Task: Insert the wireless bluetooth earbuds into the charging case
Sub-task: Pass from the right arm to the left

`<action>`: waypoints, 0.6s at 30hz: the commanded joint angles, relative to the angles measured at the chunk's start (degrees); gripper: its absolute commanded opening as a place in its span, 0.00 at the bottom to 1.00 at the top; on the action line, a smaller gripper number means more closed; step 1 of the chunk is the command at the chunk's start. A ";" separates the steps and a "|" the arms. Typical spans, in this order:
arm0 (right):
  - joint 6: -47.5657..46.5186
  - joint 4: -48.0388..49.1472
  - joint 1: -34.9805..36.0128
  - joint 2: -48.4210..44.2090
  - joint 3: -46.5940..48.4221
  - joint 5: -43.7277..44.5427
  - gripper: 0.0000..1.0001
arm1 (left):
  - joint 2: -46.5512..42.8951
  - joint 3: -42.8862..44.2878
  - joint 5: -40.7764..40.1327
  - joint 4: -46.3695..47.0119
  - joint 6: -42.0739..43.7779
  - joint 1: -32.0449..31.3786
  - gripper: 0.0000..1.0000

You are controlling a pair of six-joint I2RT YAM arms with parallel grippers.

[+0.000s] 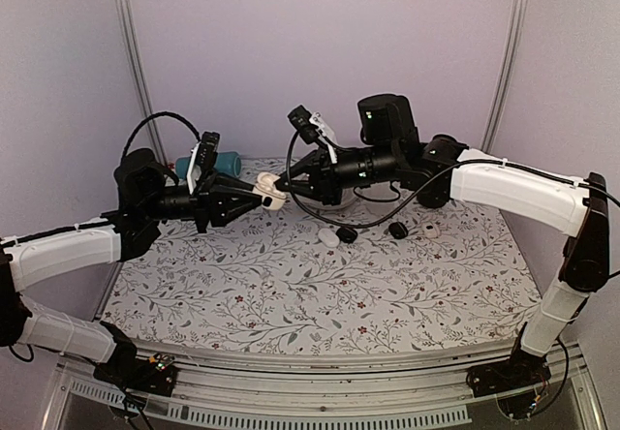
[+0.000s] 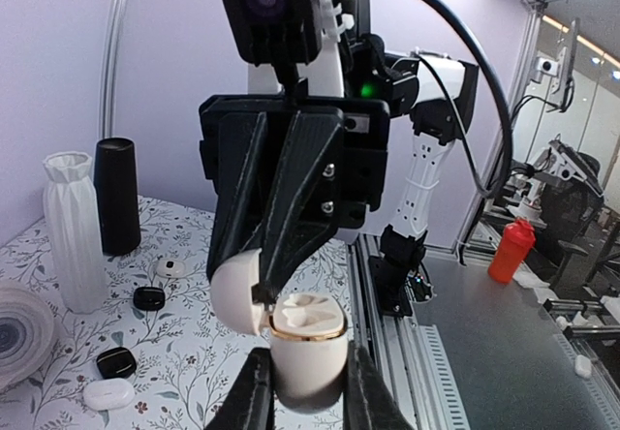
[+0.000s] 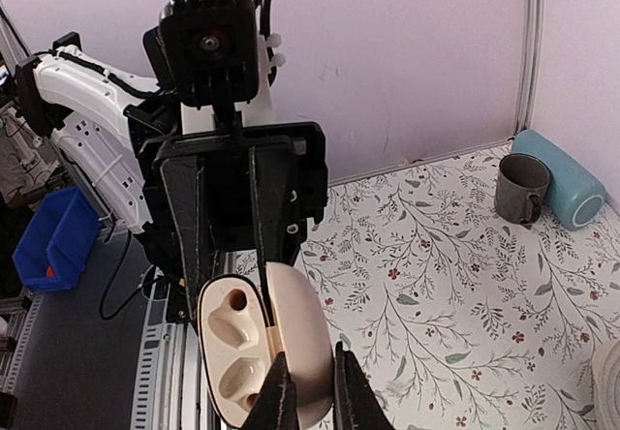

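While left hand clamps open charging case, right hand tips touching it

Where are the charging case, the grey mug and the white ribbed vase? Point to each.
charging case (image 2: 308,362), left wrist view, on its lower body.
grey mug (image 3: 521,198), right wrist view, on its side wall.
white ribbed vase (image 2: 73,231), left wrist view, on its middle.

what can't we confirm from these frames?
- Earbuds seated or not: in the left wrist view the right gripper covers part of the open charging case; the wells are unclear.
- Right gripper's contents: in the right wrist view its tips sit against the case, cut by the bottom edge.
- Top view: the case is too small, wedged between both grippers.
- Left gripper: tips cut by the bottom edge.
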 commanded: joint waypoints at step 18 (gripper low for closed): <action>9.53 6.76 -1.76 -3.13 -4.52 6.43 0.51 | -1.37 -5.05 -10.29 4.03 -1.44 1.53 0.00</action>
